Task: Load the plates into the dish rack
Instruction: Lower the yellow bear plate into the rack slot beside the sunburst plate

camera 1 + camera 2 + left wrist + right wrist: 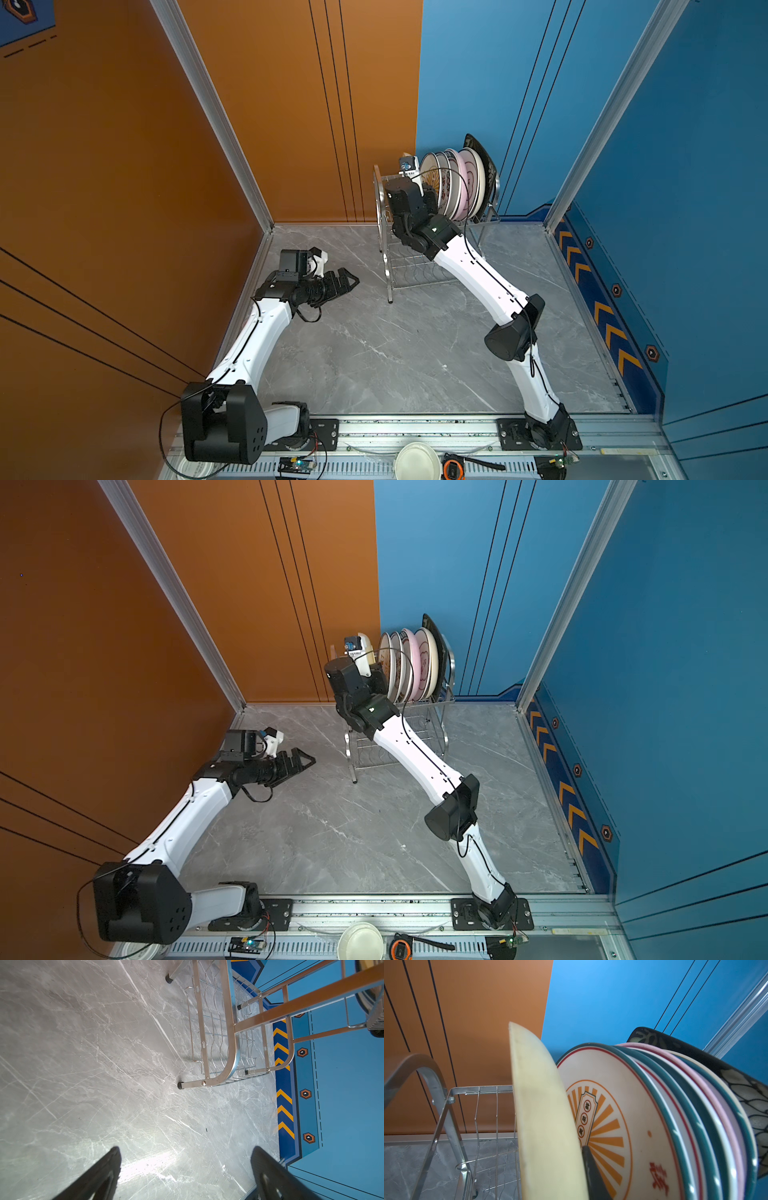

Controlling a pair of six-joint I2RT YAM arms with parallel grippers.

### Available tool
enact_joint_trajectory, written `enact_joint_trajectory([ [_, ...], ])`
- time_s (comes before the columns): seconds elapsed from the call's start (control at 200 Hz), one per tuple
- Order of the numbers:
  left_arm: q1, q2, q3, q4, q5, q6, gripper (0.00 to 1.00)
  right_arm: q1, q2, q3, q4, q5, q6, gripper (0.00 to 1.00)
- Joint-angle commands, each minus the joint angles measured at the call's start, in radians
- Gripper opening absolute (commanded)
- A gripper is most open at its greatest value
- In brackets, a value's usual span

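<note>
At the dish rack, the right gripper is clamped on the rim of the pale yellow plate

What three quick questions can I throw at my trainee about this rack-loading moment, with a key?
1. True or false: the left gripper holds a plate.
2. Fill in the colour: the right gripper is shut on the ____ plate.
3. On which tier of the dish rack do the loaded plates stand? A upper; B lower; C both.
Key: 1 false: its jaws stand open and empty above the table. 2 yellow: it grips the yellow plate, beside the orange-sunburst plate. 3 A: the lower tier is bare.
</note>
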Motion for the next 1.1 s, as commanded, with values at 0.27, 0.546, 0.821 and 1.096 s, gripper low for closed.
enact_joint_trajectory([
  [0.27,0.023,-0.015,-0.021,0.001,0.028,0.018,0.98,-0.007,-0.014,0.02,-0.05,-0.017,0.055,0.33],
  [0.546,0.023,-0.014,-0.016,0.001,0.018,0.015,0.98,0.003,-0.058,0.019,-0.053,-0.039,0.031,0.47],
  [0.821,0.019,-0.021,-0.013,0.008,0.003,0.004,0.98,0.023,-0.112,0.018,-0.095,-0.066,0.035,0.64],
  [1.096,0.001,-0.043,-0.019,0.009,-0.026,-0.008,0.98,0.047,-0.214,-0.042,-0.155,-0.145,0.084,0.79],
])
